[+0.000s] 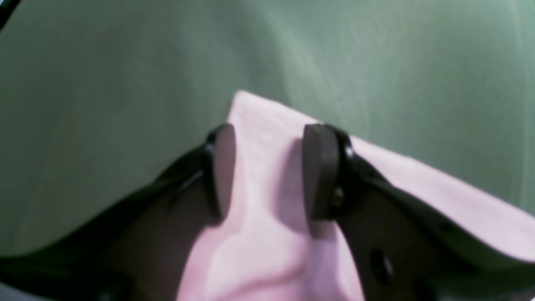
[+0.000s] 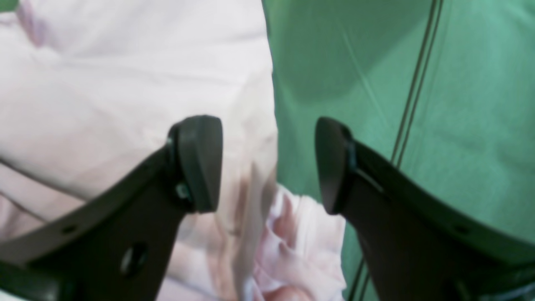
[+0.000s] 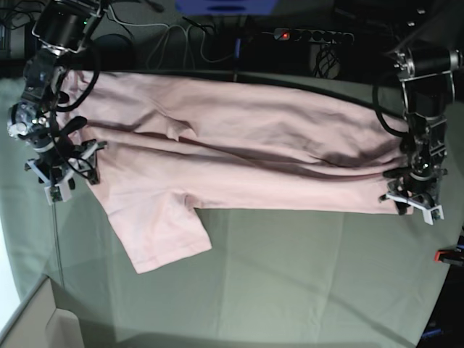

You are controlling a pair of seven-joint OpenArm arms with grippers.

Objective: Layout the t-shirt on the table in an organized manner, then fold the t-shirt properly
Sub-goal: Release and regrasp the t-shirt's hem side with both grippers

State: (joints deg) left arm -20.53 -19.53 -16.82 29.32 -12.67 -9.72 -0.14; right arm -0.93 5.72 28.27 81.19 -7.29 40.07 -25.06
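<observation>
The pale pink t-shirt point(image 3: 246, 145) lies spread lengthwise across the grey-green table point(image 3: 290, 275), plain side up, with a sleeve point(image 3: 163, 235) pointing toward the near edge. In the base view my left gripper point(image 3: 413, 199) is at the shirt's right end. The left wrist view shows this gripper point(image 1: 269, 171) open, its pads standing either side of a pink corner point(image 1: 259, 234) on the table cloth point(image 1: 104, 83). My right gripper point(image 3: 58, 177) is at the shirt's left end. In the right wrist view it point(image 2: 267, 165) is open over the shirt's edge point(image 2: 104, 83), one finger above pink cloth, the other above the table point(image 2: 459, 104).
A power strip point(image 3: 312, 34) and loose cables point(image 3: 181, 36) lie behind the table's far edge. A red clamp point(image 3: 444, 255) sits at the right edge. A thin line point(image 2: 413, 83) runs across the table cloth beside the right gripper. A beige surface point(image 3: 36, 326) shows at the lower left corner.
</observation>
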